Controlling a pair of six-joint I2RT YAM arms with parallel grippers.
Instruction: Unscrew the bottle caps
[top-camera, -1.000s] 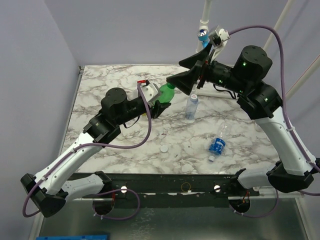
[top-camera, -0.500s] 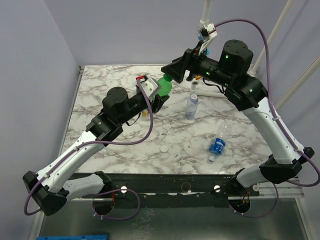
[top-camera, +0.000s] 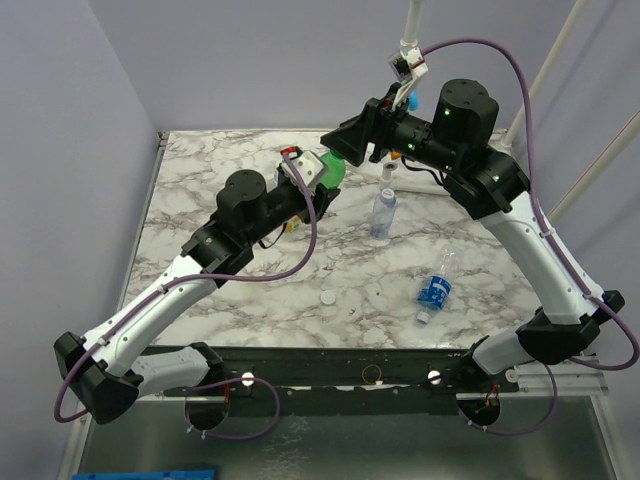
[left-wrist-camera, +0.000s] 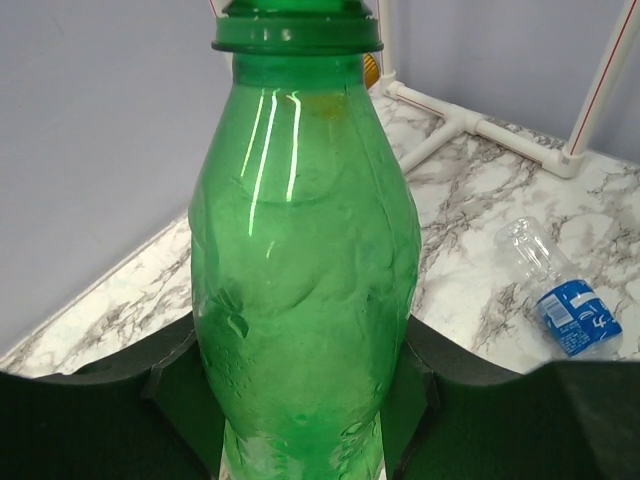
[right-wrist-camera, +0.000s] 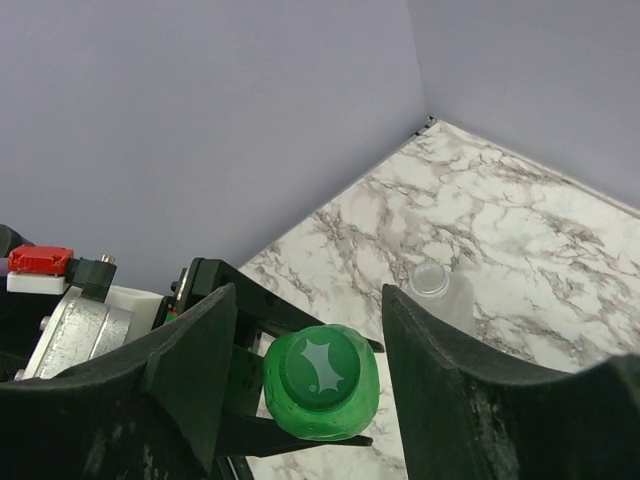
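My left gripper (left-wrist-camera: 300, 405) is shut on the lower body of the green bottle (left-wrist-camera: 300, 270) and holds it up off the table, neck pointing up. In the top view the green bottle (top-camera: 330, 168) sits between the two grippers at the back of the table. Its green cap (right-wrist-camera: 320, 372) is on the neck. My right gripper (right-wrist-camera: 308, 340) straddles that cap from the side, fingers (right-wrist-camera: 200, 360) on either side with a gap to the cap on both sides.
A small clear bottle (top-camera: 384, 213) stands uncapped mid-table, its open neck (right-wrist-camera: 432, 280) showing in the right wrist view. Another with a blue label (top-camera: 435, 288) lies on its side. A white cap (top-camera: 327, 298) lies loose. White pipe frame (left-wrist-camera: 470, 122) at the back.
The right arm swung left and down over the green bottle's cap, and its jaws narrowed around it. The left arm pushed the bottle slightly up and back toward it.
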